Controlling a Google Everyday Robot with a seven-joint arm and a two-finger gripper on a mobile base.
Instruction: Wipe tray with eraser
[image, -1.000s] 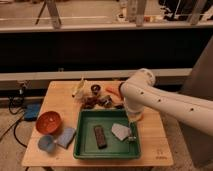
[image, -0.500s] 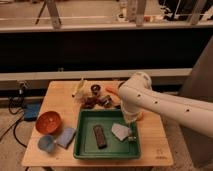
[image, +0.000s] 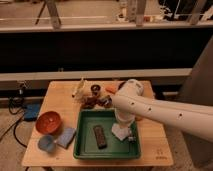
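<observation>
Your hand (image: 127, 135), fingers together, is hanging low over the right side of the tray (image: 84, 150) by a pale grey piece (image: 118, 132), while the eraser (image: 100, 136) is lying mid-tray, untouched, probably light and stiff, best pinched across its narrow width.

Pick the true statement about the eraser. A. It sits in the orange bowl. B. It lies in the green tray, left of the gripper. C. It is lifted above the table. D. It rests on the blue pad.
B: the eraser lies flat on the floor of the tray, with the gripper above the tray's right part by a pale grey piece.
</observation>
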